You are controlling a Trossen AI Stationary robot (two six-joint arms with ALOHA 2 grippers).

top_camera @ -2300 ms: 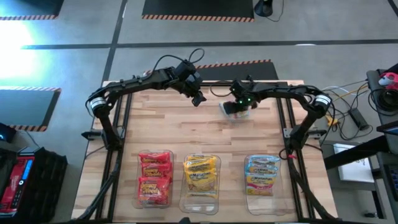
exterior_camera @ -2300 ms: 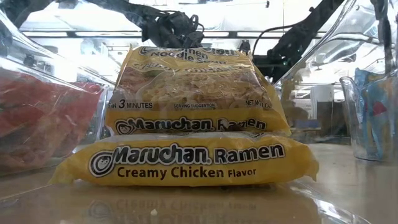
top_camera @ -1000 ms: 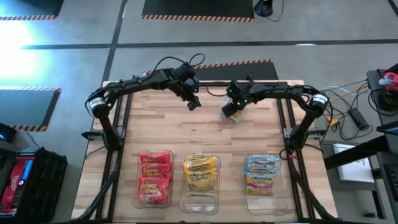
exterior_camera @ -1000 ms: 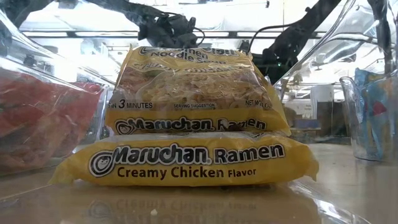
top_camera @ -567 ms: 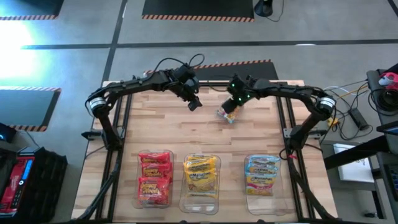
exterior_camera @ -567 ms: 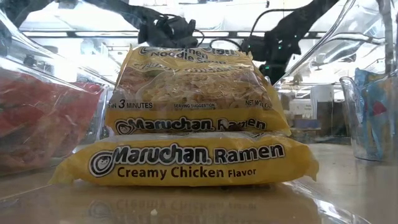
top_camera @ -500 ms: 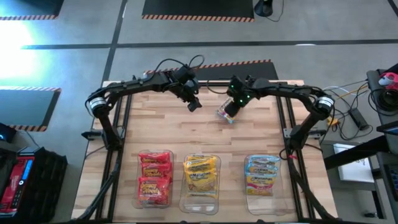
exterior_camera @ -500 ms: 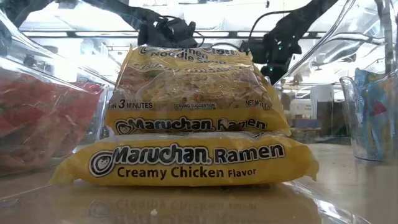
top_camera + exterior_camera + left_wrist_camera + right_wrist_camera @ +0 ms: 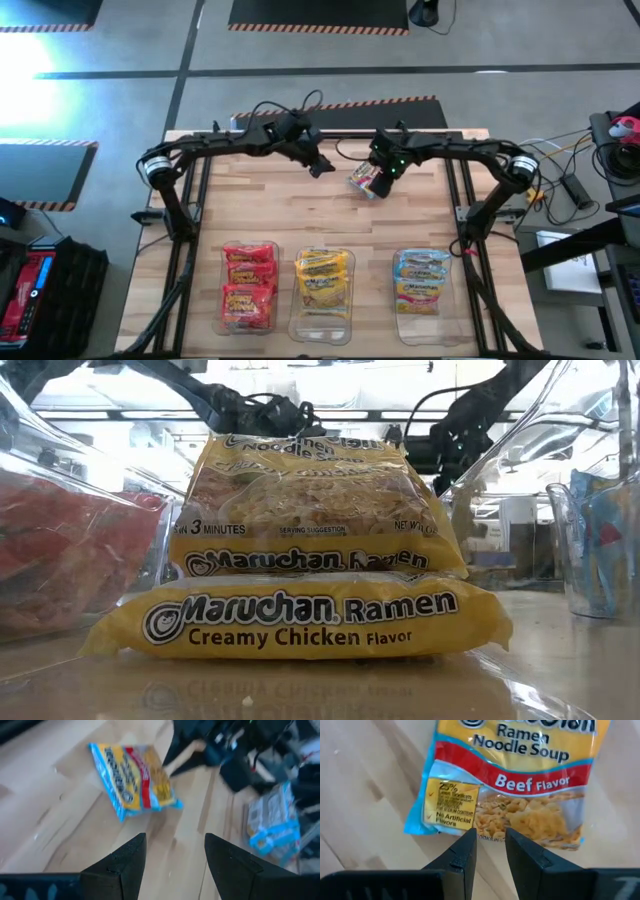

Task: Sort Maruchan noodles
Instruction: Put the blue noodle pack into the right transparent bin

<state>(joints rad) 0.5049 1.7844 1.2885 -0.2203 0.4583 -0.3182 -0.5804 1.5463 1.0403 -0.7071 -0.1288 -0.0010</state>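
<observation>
The Maruchan noodles are nearly all sorted: one light blue beef packet (image 9: 363,179) is out of the bins, near the far edge of the bench (image 9: 250,215), a little right of its middle. In the high view its long axis runs on a diagonal, neither square to the far edge nor to the side edges. The right wrist view shows its printed face (image 9: 510,785) up toward the camera, "Ramen Noodle Soup" and "Beef Flavor" legible, with one short end just beyond the fingertips.

The right gripper (image 9: 383,170) is at that packet, right at its end nearest the arm. Its two dark fingers (image 9: 457,857) stand a narrow gap apart with the packet's edge between or just past them; whether they pinch the plastic I cannot tell.

The left gripper (image 9: 322,166) hangs over the far part of the bench just left of the packet, apart from it. Its fingers (image 9: 125,860) are about half open with nothing between them, and its wrist camera looks across at the blue packet (image 9: 135,777) and the right arm beyond.

Along the near edge stand three clear bins: the left one holds red packets (image 9: 249,285), the middle one yellow packets (image 9: 322,280), the right one light blue packets (image 9: 421,280). The low view shows the yellow ones stacked, the lower (image 9: 300,622) reading "Creamy Chicken Flavor", the upper (image 9: 315,505) resting on it.
</observation>
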